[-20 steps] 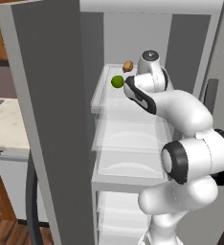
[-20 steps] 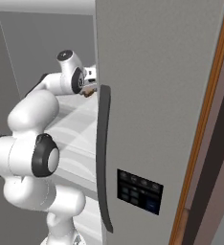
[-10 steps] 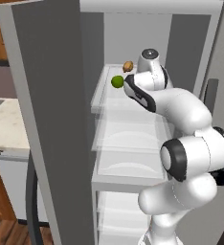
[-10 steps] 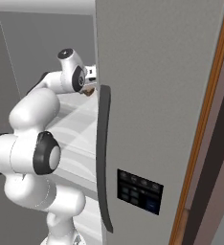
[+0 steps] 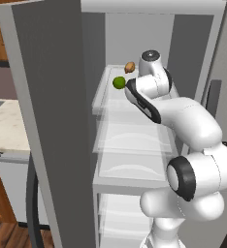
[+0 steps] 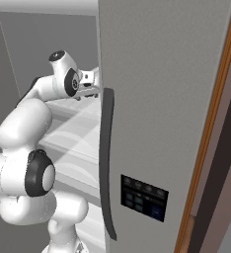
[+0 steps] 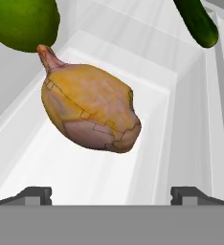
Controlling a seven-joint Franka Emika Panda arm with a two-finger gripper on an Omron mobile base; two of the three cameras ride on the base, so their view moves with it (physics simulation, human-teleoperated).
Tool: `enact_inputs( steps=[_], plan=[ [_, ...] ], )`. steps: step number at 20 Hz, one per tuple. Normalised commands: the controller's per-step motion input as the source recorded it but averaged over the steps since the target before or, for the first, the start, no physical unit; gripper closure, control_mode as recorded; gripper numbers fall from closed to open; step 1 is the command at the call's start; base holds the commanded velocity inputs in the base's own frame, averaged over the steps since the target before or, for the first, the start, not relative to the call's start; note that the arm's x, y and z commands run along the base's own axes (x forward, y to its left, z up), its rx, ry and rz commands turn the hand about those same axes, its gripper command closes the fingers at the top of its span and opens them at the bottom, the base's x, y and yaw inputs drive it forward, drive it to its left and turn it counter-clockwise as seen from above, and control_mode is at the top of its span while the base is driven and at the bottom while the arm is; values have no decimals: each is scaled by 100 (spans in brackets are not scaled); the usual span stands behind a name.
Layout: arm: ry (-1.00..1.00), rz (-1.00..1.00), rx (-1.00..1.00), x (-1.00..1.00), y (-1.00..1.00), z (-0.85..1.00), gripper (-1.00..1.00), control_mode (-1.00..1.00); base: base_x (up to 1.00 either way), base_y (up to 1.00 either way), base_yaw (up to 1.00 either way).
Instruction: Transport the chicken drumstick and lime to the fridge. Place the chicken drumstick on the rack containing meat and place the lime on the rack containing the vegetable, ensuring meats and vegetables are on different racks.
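Lying on the white upper shelf (image 7: 147, 158) of the fridge (image 5: 52, 121), narrow tip toward 11 o'clock by the lime (image 7: 23, 21), the drumstick (image 7: 87, 107) looks light, firm, perhaps greasy; grip its plump middle, the gripper (image 7: 111, 194) spread wide.

No words, brand names or numbers can be read anywhere in these views. The dark dispenser panel (image 6: 143, 197) on the fridge (image 6: 157, 99) door carries small pale and blue squares, but they are too small and blurred to make out as letters or signs.
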Motion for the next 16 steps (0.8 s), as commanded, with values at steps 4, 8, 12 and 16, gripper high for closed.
enact_inputs(
  steps=[4, 8, 12, 16],
  plan=[
    [0, -11, 0, -28, 3, 3, -100, -100, 0, 0, 0],
    [1, -12, 0, -32, 1, 22, -100, -100, 0, 0, 0],
    [6, -10, 0, -48, 7, 46, -100, -100, 0, 0, 0],
    [2, -2, 0, -80, 19, 39, -100, -100, 0, 0, 0]
  ],
)
